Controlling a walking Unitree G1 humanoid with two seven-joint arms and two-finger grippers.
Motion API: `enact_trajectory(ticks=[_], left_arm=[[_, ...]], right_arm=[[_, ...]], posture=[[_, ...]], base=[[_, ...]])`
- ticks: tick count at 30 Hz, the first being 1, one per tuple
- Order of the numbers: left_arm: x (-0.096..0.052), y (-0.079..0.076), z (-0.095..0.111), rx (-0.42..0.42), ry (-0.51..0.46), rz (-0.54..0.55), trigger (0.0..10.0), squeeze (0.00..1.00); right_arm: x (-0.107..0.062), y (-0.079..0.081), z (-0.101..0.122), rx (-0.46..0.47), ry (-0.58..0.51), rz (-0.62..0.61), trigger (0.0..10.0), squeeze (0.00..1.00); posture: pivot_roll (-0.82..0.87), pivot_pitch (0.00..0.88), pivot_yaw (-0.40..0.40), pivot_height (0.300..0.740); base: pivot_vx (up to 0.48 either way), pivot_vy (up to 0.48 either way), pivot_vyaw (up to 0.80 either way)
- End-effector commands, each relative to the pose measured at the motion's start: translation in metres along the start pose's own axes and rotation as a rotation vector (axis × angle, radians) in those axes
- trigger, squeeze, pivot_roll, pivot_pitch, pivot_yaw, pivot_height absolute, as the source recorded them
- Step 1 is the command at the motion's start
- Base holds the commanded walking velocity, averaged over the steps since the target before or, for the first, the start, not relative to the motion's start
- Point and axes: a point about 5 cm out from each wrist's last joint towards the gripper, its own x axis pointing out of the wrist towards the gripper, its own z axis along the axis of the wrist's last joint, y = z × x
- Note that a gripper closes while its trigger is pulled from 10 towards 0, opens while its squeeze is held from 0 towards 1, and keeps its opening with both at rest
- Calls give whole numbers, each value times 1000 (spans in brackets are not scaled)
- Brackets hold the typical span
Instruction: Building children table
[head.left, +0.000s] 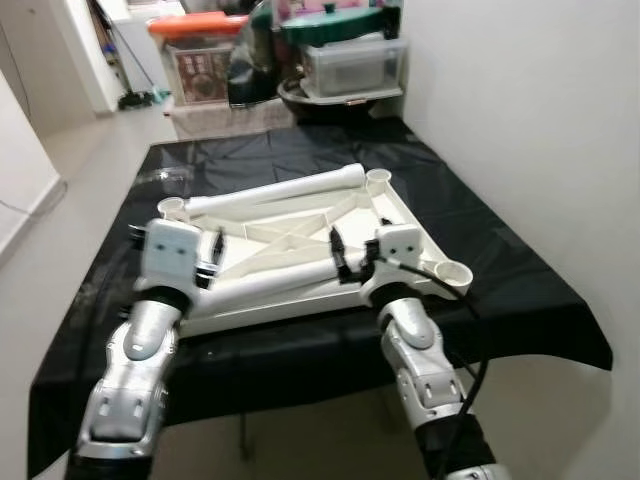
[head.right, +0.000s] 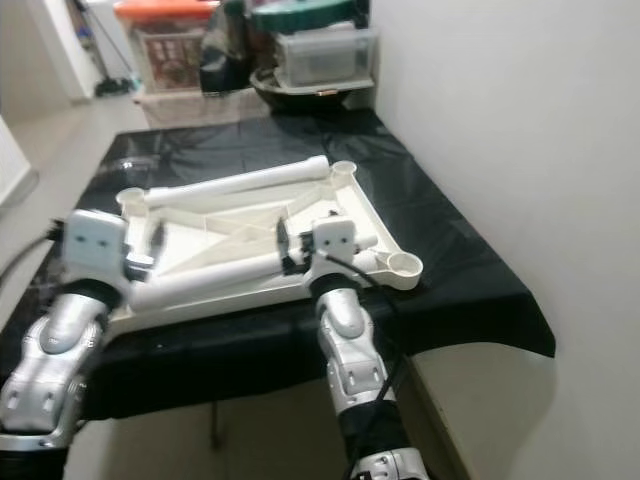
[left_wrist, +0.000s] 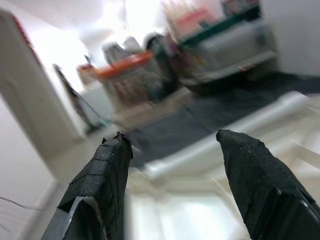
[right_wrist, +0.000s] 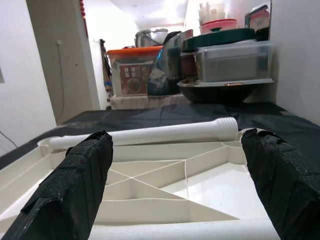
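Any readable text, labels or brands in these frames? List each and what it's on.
None legible.
Clear storage bin with the orange lid: a red printed label on its front, print too small and blurred to read.
White tabletop, the two white legs lying on it, black table cover, grey lidded box: no markings seen.
Left gripper and right gripper, jaws open over the tabletop: no lettering visible.

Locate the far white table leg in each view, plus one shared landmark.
Left eye: far white table leg, far edge of the tabletop.
Right eye: same, upper centre.
Left wrist: blurred, between the fingers.
Right wrist: across the middle.
Landmark: orange-lidded bin behind.
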Motion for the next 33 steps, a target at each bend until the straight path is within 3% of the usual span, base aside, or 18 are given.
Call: enact_trajectory(ticks=[1, 5, 6, 9, 10, 11, 15, 16, 17, 22, 23, 27, 29, 30, 32, 33], left_arm=[[2, 9, -10, 0, 60, 2, 10000, 0], [6, 16, -11, 45, 80, -17, 10000, 0], [8, 18, -13, 64, 98, -26, 10000, 1000], [13, 20, -14, 77, 124, -80, 10000, 1000], [15, 19, -16, 74, 168, -158, 10000, 1000], [16, 19, -17, 96, 187, -218, 10000, 1000], [18, 20, -18, 140, 230, -309, 10000, 1000], [19, 22, -19, 155, 255, -343, 10000, 173], [21, 27, -20, 155, 278, -379, 10000, 0], [29, 44, -20, 226, 285, -440, 10000, 0], [31, 50, -22, 234, 306, -454, 10000, 1000], [32, 54, -24, 211, 343, -519, 10000, 1000], [30, 53, -25, 190, 387, -629, 10000, 1000], [30, 52, -25, 186, 414, -676, 10000, 0], [24, 52, -26, 240, 484, -844, 10000, 0], [23, 52, -26, 253, 494, -869, 10000, 0]], right_arm=[[3, 0, 1, 12, 10, -4, 10000, 0], [3, -1, 1, 9, 10, -7, 10000, 0], [3, -2, 1, 3, 14, -15, 10000, 0], [3, -4, 0, -4, 15, -14, 10000, 0], [3, -3, 0, -6, 16, -7, 10000, 63], [3, -3, 0, -7, 19, -5, 10000, 0], [4, -2, 0, -9, 23, -8, 10000, 0], [3, -2, -1, -9, 24, -10, 10000, 0], [3, -2, -1, -8, 23, -10, 10000, 0], [3, 1, -1, -9, 30, 0, 10000, 0], [3, 1, -1, -12, 32, 5, 10000, 0], [3, 2, 0, -19, 31, 5, 10000, 0], [4, 2, 1, -24, 33, 1, 10000, 0], [4, 2, 1, -24, 37, 1, 10000, 0], [3, 4, -1, -8, 54, 16, 10000, 0], [3, 4, -1, -4, 56, 19, 10000, 0]], posture=[[-88, 0, 84, 740], [-91, 0, 87, 740], [-86, 0, 88, 740], [-83, 0, 90, 740], [-83, 0, 90, 740], [-79, 0, 90, 740], [-73, 0, 87, 740], [-73, 0, 87, 740], [-71, 0, 87, 740], [-71, 0, 84, 740], [-68, 0, 85, 740], [-57, 0, 96, 740], [-30, 0, 95, 740], [-30, 0, 95, 740], [-19, 0, 98, 740], [-19, 0, 98, 740]], base=[[0, 0, 0], [0, 0, 0], [0, 0, 0], [0, 0, 0], [0, 0, 0], [0, 0, 0], [0, 0, 0], [0, 0, 0], [0, 0, 0], [0, 0, 0], [0, 0, 0], [0, 0, 0], [0, 0, 0], [0, 0, 0], [0, 0, 0], [0, 0, 0]])
